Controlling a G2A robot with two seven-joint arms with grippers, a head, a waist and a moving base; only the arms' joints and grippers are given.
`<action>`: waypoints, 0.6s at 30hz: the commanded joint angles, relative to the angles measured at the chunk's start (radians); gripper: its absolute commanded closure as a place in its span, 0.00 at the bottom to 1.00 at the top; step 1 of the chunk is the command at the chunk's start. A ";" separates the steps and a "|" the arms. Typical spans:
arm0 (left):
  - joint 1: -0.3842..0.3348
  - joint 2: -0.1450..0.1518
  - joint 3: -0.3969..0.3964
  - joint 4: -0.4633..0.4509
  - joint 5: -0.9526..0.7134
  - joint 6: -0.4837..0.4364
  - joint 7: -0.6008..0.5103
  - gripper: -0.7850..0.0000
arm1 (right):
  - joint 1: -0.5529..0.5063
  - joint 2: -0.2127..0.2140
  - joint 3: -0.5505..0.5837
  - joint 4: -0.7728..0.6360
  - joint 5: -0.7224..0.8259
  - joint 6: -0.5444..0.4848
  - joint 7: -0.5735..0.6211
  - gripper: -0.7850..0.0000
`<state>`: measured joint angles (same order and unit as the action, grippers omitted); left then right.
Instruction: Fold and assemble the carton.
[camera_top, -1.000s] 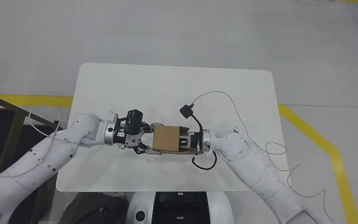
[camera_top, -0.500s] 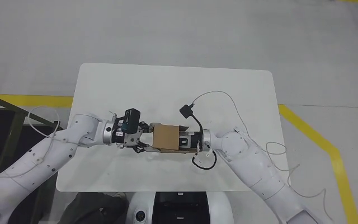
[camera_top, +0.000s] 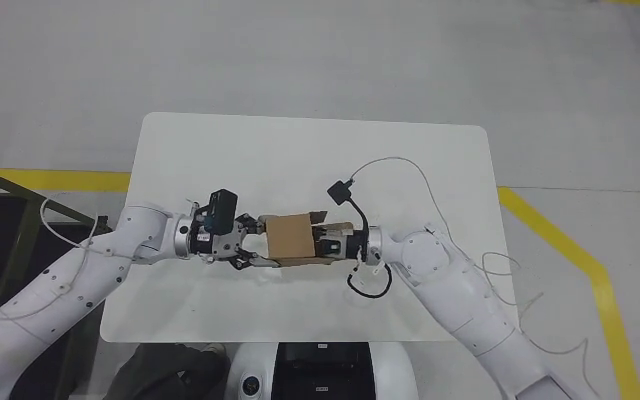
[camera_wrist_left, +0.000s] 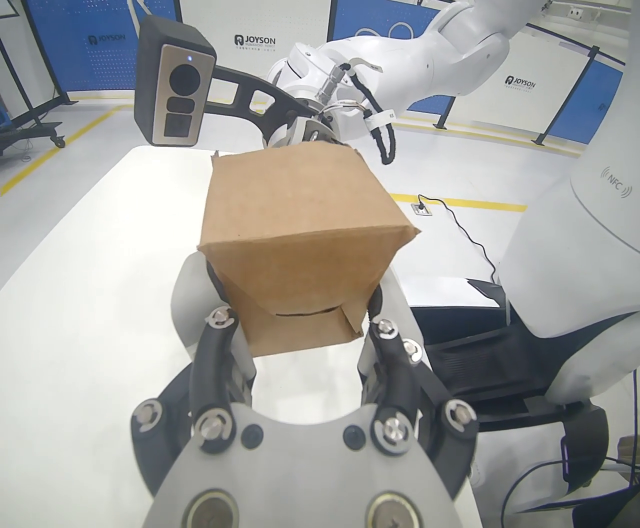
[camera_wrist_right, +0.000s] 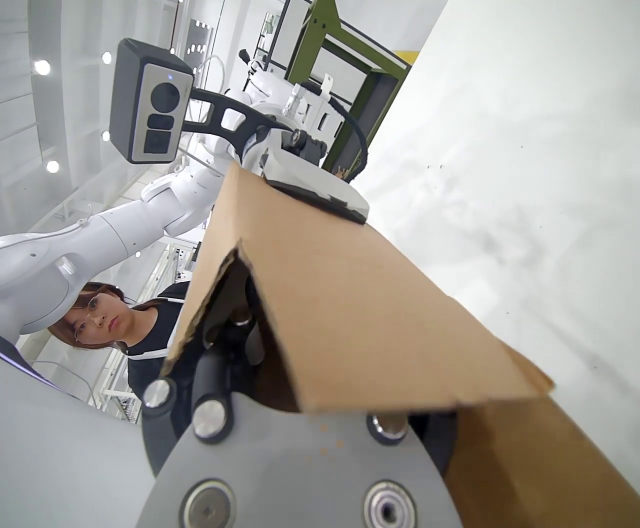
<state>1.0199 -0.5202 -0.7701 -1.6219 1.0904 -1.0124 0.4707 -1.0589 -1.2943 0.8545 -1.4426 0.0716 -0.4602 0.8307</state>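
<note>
A brown carton (camera_top: 292, 237) hangs well above the white table (camera_top: 300, 150) near its middle, held by my left gripper. My left gripper (camera_top: 252, 248) has its fingers on both sides of the carton's (camera_wrist_left: 300, 215) tapered end, pressing the folded flaps, which overlap with a slit between them. My right gripper (camera_top: 322, 243) is part open at the opposite, open end, not gripping it. There a loose flap of the carton (camera_wrist_right: 360, 310) covers most of it, and one finger (camera_wrist_right: 240, 345) reaches inside the carton.
A thin white cable (camera_top: 400, 170) loops over the table behind my right arm. The table's front edge lies well clear of the carton. The back half of the table is bare. A person stands off the table on the left arm's side.
The carton has turned and shifted a little toward the left arm and away from the front edge. The left gripper moved with it, the right one away from it, and a flap now sticks up at the right gripper's end.
</note>
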 joint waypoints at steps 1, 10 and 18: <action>0.005 0.004 -0.006 0.002 0.003 0.000 0.014 0.47 | -0.004 0.003 0.009 -0.006 0.001 0.002 0.002 0.55; 0.029 0.020 -0.034 -0.003 0.022 0.000 0.069 0.50 | -0.030 0.018 0.056 -0.038 0.000 0.016 0.002 0.62; 0.055 0.033 -0.058 -0.013 0.044 0.000 0.110 0.51 | -0.067 0.035 0.119 -0.068 0.018 0.005 -0.008 0.82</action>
<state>1.0720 -0.4879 -0.8260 -1.6337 1.1327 -1.0123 0.5769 -1.1224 -1.2605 0.9658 -1.5079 0.0877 -0.4531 0.8240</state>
